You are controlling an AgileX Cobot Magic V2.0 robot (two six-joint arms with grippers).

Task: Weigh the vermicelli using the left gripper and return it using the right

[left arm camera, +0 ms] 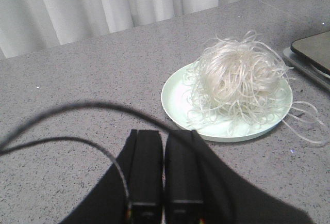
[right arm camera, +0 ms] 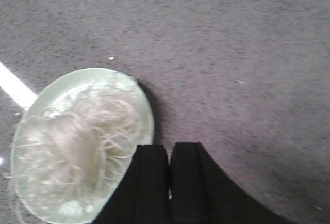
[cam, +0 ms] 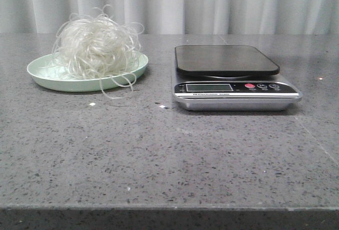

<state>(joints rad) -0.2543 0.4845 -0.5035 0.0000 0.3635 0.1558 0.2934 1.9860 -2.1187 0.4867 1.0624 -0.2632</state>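
Item one, the vermicelli (cam: 97,45): we record a fluffy tangle of thin, translucent whitish strands heaped on a pale green plate (cam: 47,78), with a few loose loops trailing over the plate's rim onto the counter (cam: 169,156). Item two, a digital kitchen scale (cam: 233,76): silver body, dark rectangular weighing platform with nothing on it, a small display and buttons along its front edge; it stands on the grey speckled counter beside the plate, apart from it. Item three, the left gripper (left arm camera: 164,170): we find its black jaws closed together, holding nothing, above the bare counter with the plate and vermicelli ahead of the jaws and off to one side, not touching them; a corner of the scale shows beyond the plate, and a dark cable (left arm camera: 77,108) loops across the wrist view. Item four, the right gripper (right arm camera: 169,175): jaws likewise pressed shut and empty, hovering above the plate's rim, the vermicelli just beside and below them. Backdrop: a pale pleated curtain (cam: 169,2) behind the counter.
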